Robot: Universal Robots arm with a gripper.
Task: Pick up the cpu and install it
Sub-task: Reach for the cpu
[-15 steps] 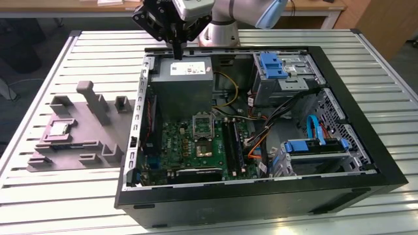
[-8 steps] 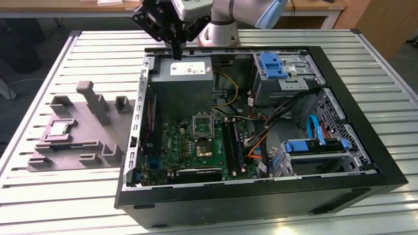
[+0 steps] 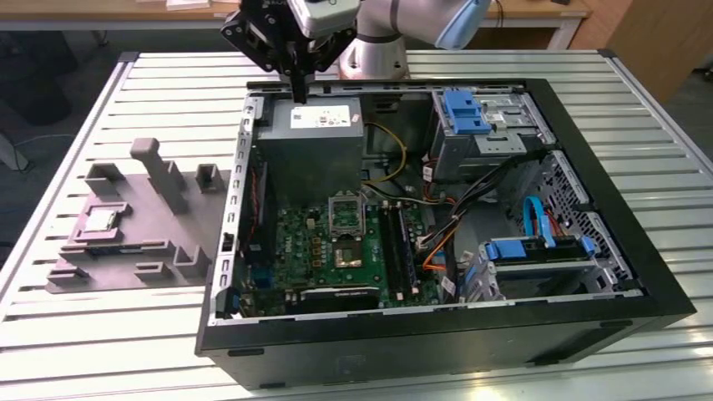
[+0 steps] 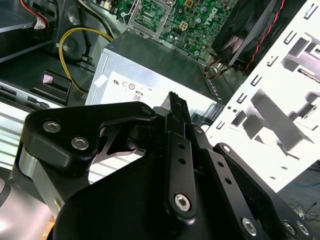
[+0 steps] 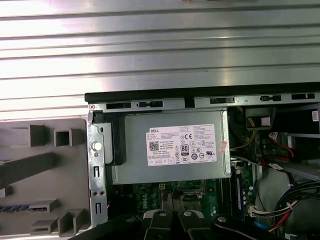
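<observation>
- One black two-fingered gripper [image 3: 299, 90] is seen at the end of a pale grey robot arm [image 3: 385, 33]. It is held above the open black computer case [image 3: 446, 338], at the back of the scene in the exterior view.
- Its fingers are drawn together into a single narrow tip, and nothing is seen between them.
- The tip is pointed down at a big grey metal box [image 3: 312, 159] with a white label [image 3: 316, 118], and is held just above the label's edge.
- In the second wrist view the closed gripper [image 4: 176, 102] is shown in front of the same grey box [image 4: 150, 65].
- In the first wrist view the gripper [image 5: 173, 197] is shown over green circuitry, just beside the box [image 5: 135, 167].
- The cpu [image 3: 103, 220], a small flat square chip with a pale silvery top, is laid in a square recess of the grey moulded tray [image 3: 156, 251]. It is well apart from the gripper.
- The tray is set on the slatted metal table [image 3: 112, 334], just beside the case wall on the exterior view's left.
- Inside the case, a dark rectangular silver-framed socket [image 3: 346, 215] is set in the green circuit board [image 3: 317, 251], near the grey box.
- A yellow cable [image 3: 392, 146] is looped between the box and a blue plastic drive bracket [image 3: 462, 111].
</observation>
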